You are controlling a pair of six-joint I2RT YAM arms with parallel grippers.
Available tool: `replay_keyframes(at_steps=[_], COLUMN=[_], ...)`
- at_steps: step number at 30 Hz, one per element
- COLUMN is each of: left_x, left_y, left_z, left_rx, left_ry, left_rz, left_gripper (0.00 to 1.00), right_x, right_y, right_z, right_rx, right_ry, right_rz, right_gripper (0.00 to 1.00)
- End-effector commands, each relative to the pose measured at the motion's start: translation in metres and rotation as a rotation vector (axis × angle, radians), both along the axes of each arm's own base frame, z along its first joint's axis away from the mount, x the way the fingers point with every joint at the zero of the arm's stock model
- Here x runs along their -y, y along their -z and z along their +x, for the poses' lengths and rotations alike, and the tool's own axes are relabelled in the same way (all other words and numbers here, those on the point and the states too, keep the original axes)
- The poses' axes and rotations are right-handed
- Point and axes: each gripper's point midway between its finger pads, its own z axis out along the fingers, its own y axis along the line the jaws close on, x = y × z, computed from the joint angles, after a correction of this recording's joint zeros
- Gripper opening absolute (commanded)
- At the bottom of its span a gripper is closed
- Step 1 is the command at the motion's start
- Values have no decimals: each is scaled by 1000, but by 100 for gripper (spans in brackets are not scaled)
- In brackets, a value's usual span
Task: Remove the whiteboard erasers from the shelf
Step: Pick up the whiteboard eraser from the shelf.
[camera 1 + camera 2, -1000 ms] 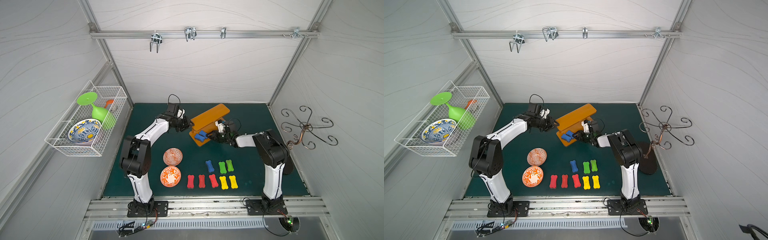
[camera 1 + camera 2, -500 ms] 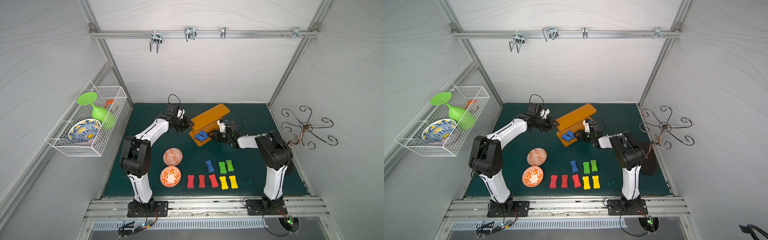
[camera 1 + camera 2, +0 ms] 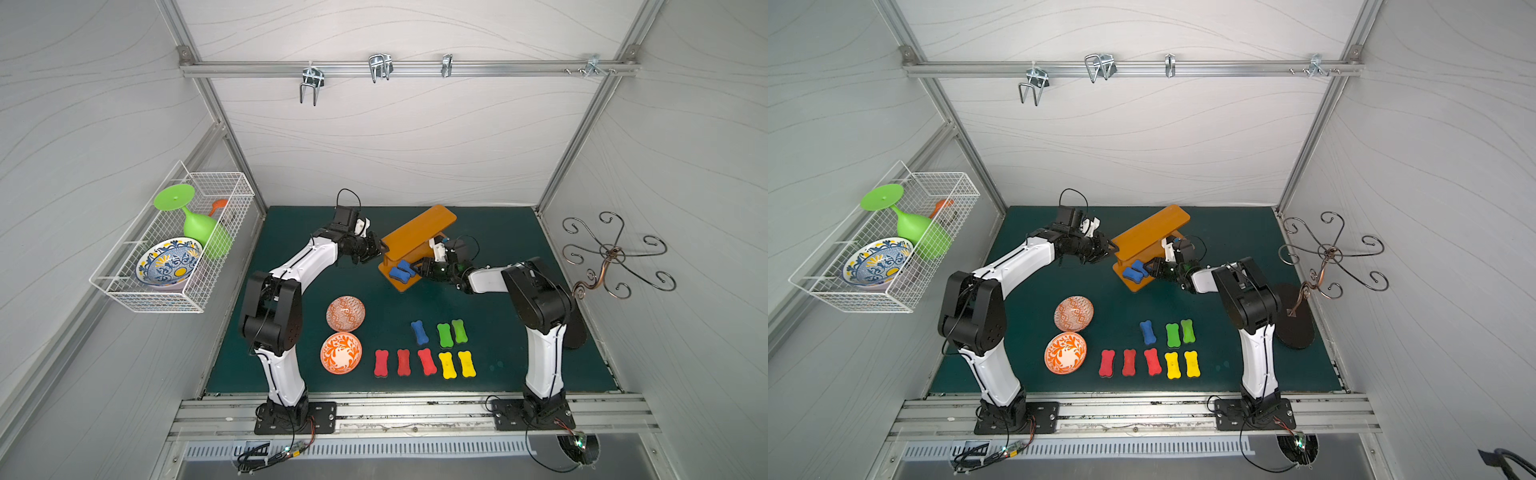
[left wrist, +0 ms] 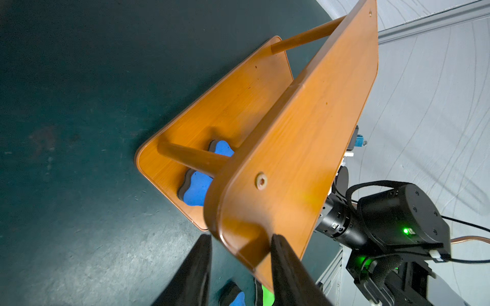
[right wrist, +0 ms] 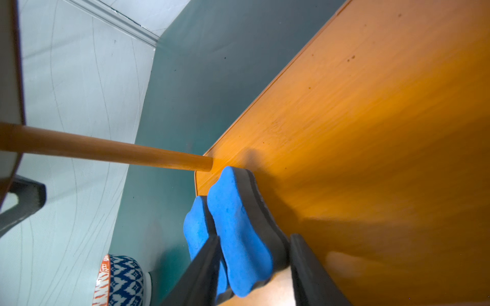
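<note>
Progress check, front rail to back wall: nearest you, three red erasers and two yellow erasers lie in one row on the green mat. Just behind them lie one loose blue eraser and two green erasers. Count these eight as removed. Two patterned bowls sit beside them on the left arm's side and play no part. Farther back stands the shelf. Its upper board is bare, and two erasers lie side by side at one end of its lower board; these are all that is left to clear. The right gripper reaches in under the upper board, and its fingers press on opposite sides of the gripped blue eraser. Treat this one as grasped but not yet off the shelf. The second blue eraser lies against it, untouched by either arm. The left gripper is clamped on a corner of the upper board, apparently to steady the shelf.
</note>
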Motion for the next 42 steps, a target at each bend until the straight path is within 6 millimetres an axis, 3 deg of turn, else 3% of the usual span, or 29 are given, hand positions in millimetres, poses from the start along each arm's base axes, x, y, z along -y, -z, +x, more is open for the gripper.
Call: replay_keyframes(at_steps=[1, 13, 21, 29, 36, 39, 42], left_x=[6, 4, 2, -2, -16, -24, -35], left_y=[-3, -6, -10, -25, -61, -71, -74], left_z=[5, 4, 3, 3, -3, -13, -30], left_rx=[19, 30, 33, 51, 122, 140, 148], left_ry=[15, 12, 2, -20, -86, -108, -121], left_rz=[-17, 1, 6, 8, 39, 60, 87], left_gripper=[40, 40, 41, 42, 44, 44, 44], right_x=[-1, 0, -5, 7, 43, 55, 58], right_y=[8, 21, 15, 5, -12, -19, -29], right_z=[-10, -30, -36, -41, -52, -62, -88], right_rx=[-4, 49, 70, 40, -29, -72, -114], right_ry=[-30, -89, -103, -28, 157, 212, 233], right_rz=[-14, -182, -238, -240, -253, -244, -224], right_gripper=[42, 21, 0, 0, 0, 0, 0])
